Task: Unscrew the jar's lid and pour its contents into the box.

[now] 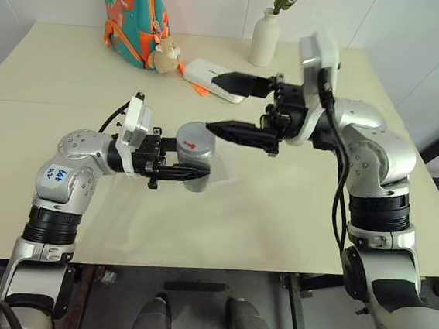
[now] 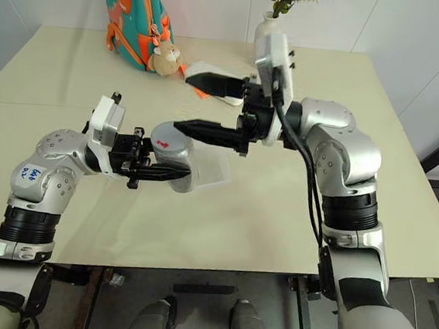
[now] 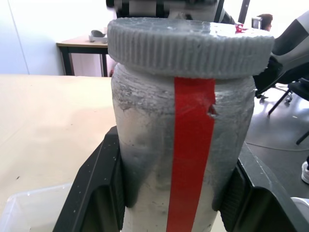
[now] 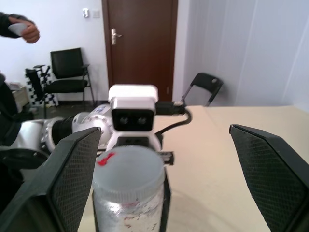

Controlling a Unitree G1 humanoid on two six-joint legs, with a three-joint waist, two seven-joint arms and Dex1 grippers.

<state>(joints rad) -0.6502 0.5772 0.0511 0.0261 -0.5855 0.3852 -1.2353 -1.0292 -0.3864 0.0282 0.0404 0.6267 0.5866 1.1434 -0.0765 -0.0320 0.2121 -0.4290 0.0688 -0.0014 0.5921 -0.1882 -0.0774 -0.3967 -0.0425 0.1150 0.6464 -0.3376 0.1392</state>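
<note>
Mid-frame, the left gripper (image 1: 181,173) is clamped on the jar (image 1: 194,162), held above the box (image 1: 222,179) on the desk (image 1: 277,217). The lid (image 4: 128,168) is on; the right gripper (image 1: 221,102) hovers, jaws wide apart. Unscrewing step: next, close onto the lid and twist.

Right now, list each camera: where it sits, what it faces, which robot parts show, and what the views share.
Left eye: head, looking down at table; both arms.
Right eye: same scene, shifted; left gripper clamps jar.
Left wrist: along its fingers at the lidded jar.
Right wrist: between open right gripper fingers, down onto lid.
Shared: the jar appears in all four.
</note>
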